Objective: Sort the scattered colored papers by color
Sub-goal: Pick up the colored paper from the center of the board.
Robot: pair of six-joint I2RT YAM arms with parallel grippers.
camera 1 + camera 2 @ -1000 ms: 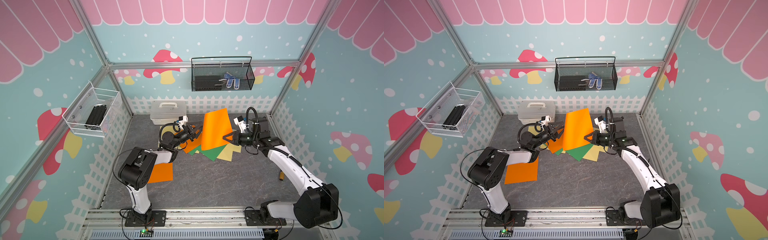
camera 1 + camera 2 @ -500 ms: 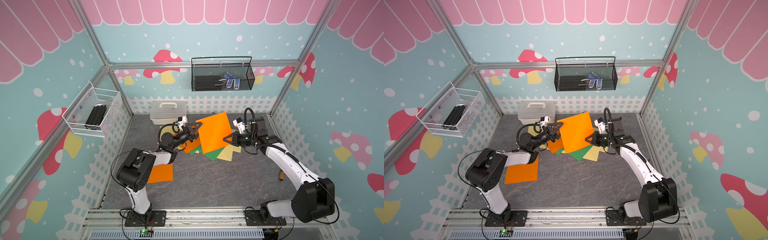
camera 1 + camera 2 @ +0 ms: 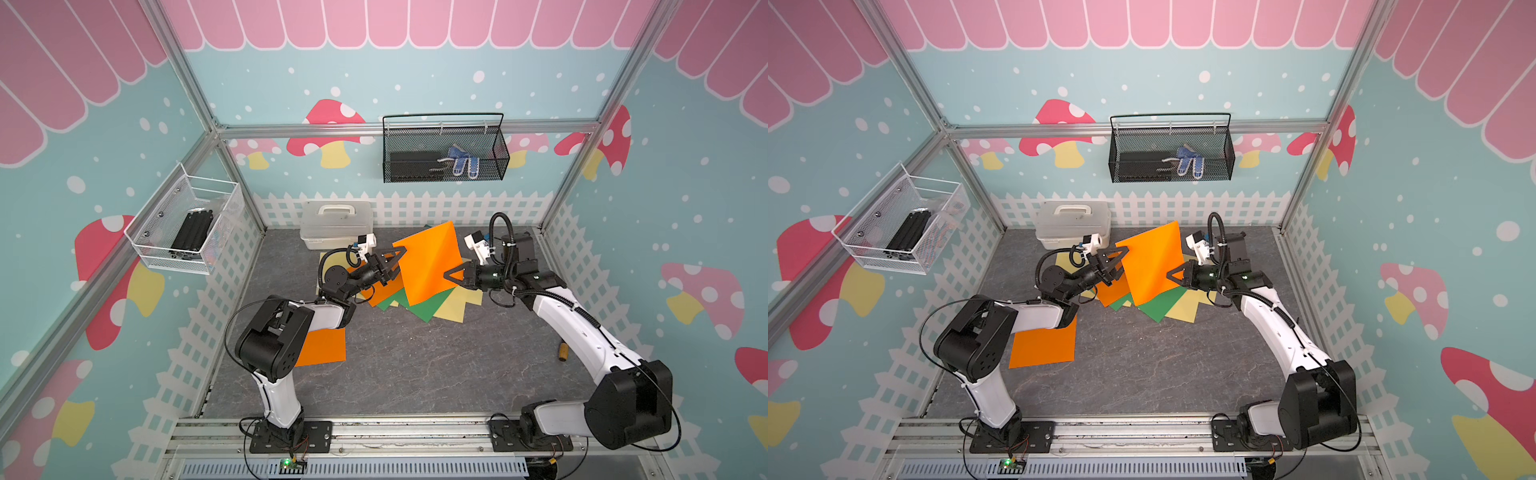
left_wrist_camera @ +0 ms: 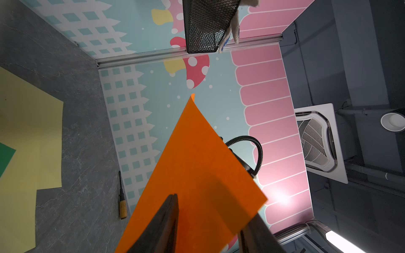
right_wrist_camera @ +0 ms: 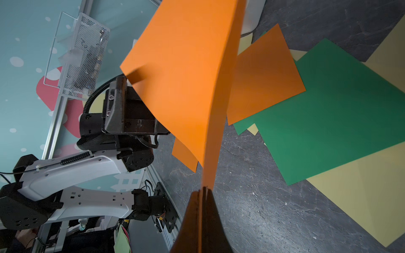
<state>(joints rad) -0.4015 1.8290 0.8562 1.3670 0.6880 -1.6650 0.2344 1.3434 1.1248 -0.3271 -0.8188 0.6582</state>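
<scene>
Hand-over of orange sheet (image 3: 428,266), clamped by its corner in right tool (image 3: 446,275), with left tool (image 3: 397,264) apart around opposite edge. Next, likely: close left, then release right.

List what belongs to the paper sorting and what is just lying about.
Job: lifted orange sheet, flat orange sheet, pile's orange sheet, green sheet, yellow sheet.
Lying about: white box, black basket, white basket, screwdriver.
</scene>
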